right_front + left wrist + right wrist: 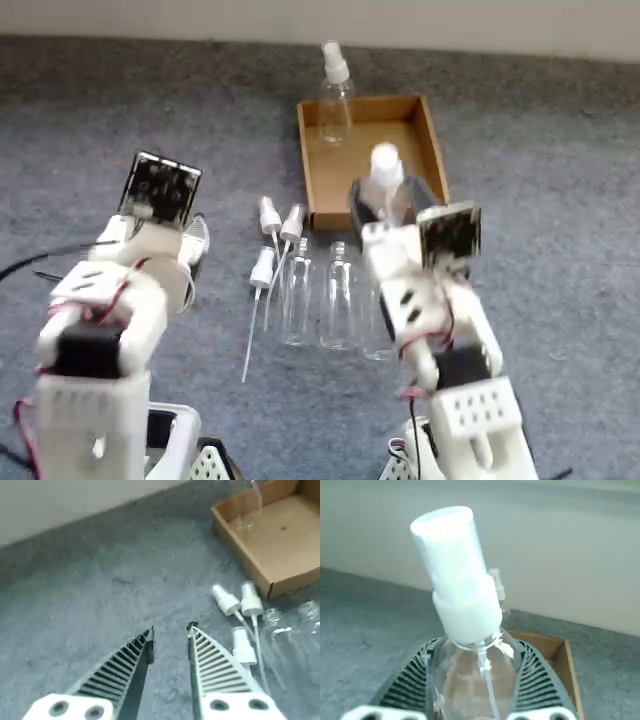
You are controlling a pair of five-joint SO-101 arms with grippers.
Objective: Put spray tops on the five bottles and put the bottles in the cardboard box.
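Bottle [457, 585] w/ top on, clamped in right gripper [476, 650], wants lowering upright into box [340, 185], clear of near wall; left gripper [170, 630] parted, empty.

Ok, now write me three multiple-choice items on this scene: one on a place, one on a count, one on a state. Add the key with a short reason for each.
1. Where does the capped bottle that no arm holds stand?
A) on the carpet by the loose tops
B) inside the cardboard box
C) on top of an arm

2. How many loose spray tops lie on the carpet?
A) one
B) three
C) five

3. What state is the left gripper in?
A) open and empty
B) shut on a bottle
C) shut on a spray top

Key: 1 B, it stands upright at the box's far corner. 2 B, three white tops lie beside the uncapped bottles. 3 A, it is spread open over bare carpet with nothing in it.
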